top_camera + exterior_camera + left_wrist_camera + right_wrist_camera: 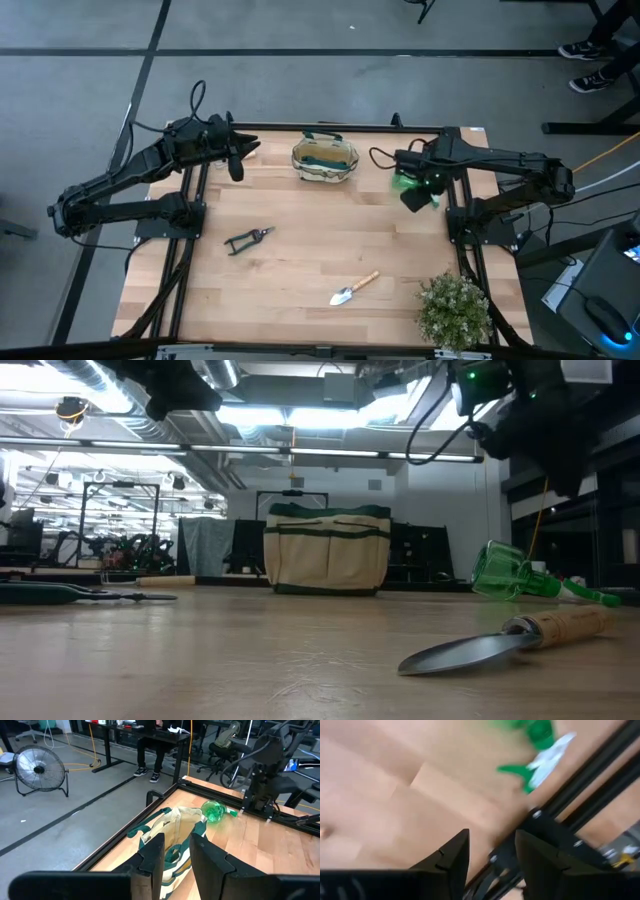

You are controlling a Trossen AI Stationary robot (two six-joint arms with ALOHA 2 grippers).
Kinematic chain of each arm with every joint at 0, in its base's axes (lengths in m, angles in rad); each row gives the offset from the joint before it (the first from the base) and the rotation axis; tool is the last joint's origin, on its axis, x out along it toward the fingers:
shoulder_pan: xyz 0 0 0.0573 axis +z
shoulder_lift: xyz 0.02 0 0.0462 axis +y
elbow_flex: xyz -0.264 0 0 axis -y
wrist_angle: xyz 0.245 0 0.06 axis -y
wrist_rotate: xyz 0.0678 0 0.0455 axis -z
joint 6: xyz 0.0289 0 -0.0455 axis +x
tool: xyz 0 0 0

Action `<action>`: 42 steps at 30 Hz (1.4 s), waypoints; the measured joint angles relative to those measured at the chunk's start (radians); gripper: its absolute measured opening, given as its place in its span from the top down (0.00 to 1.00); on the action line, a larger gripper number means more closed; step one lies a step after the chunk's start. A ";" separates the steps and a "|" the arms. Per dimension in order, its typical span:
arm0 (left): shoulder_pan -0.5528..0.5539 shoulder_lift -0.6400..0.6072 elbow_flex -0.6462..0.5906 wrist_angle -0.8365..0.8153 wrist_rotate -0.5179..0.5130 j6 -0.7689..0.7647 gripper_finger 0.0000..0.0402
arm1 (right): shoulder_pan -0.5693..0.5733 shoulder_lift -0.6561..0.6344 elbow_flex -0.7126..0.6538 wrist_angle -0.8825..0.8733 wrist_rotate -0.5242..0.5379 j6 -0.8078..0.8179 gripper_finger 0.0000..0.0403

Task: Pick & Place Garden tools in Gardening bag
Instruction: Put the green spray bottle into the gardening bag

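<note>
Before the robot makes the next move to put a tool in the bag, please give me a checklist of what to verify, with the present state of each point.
1. Gardening bag upright, mouth open upward: ok.
2. Left end effector empty, fingers apart: ok; it hangs by the bag's left side.
3. Right end effector empty, fingers apart: ok; it is near the green spray bottle.
4. Spray bottle ready to grasp: not ok, it lies on its side at the table's right edge.
5. Pruning shears and trowel free on the table: ok, both lie apart from other things.
6. Tools already in the bag: cannot tell.
</note>
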 joint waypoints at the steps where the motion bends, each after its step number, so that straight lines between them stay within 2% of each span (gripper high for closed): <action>1: 0.000 0.000 0.000 0.000 0.000 0.000 0.79 | 0.000 0.000 0.000 0.005 0.027 -0.001 0.60; 7: 0.000 0.000 0.000 0.000 0.000 0.000 0.79 | -0.001 0.000 0.000 0.051 0.146 -0.086 0.60; 12: 0.000 0.000 0.000 0.000 0.000 0.000 0.79 | -0.019 0.000 0.000 0.064 0.150 -0.124 0.58; 22: 0.000 0.000 0.000 0.000 0.000 0.000 0.79 | -0.053 0.005 -0.003 0.076 0.151 -0.124 0.35; 27: 0.000 0.000 0.000 0.000 0.000 0.000 0.79 | -0.055 0.005 -0.078 0.129 0.163 -0.177 0.27; 42: 0.000 0.000 0.000 0.000 0.000 0.000 0.79 | -0.080 0.005 -0.281 0.382 0.185 -0.295 0.27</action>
